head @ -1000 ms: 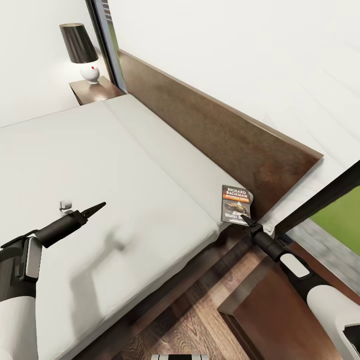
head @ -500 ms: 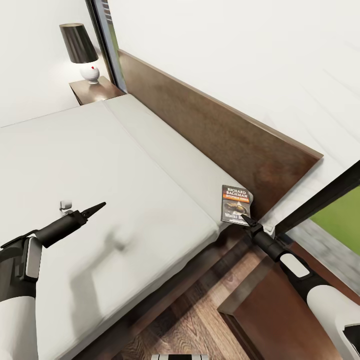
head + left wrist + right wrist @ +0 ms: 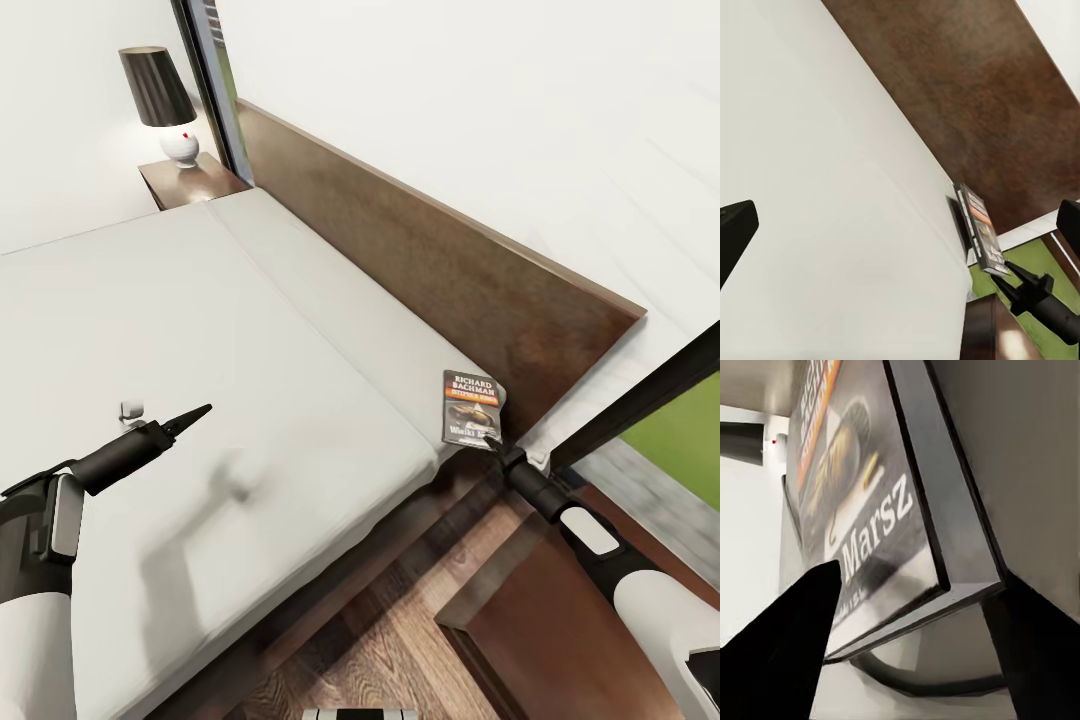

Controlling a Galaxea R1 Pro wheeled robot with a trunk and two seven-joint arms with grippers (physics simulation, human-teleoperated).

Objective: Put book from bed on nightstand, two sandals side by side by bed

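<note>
The book (image 3: 471, 408) lay at the corner of the bed (image 3: 200, 340), close under the brown headboard (image 3: 420, 270) and hard against the mattress edge. Its cover read "RICHARD BACHMAN" in white above an orange band; the right wrist view caught the word "Marsz" lower down. The right pincer (image 3: 492, 437) was at the book's near edge, one finger (image 3: 772, 652) over the cover and the other beyond the spine side, so the jaws stood apart around the corner; whether they pressed it could not be told. A near nightstand (image 3: 560, 620) stood beside the bed under the right arm. The left pincer (image 3: 190, 417) hung over bare mattress well apart from the book, its fingers wide apart. A far nightstand (image 3: 190, 182) carried a black-shaded lamp (image 3: 160, 100).
</note>
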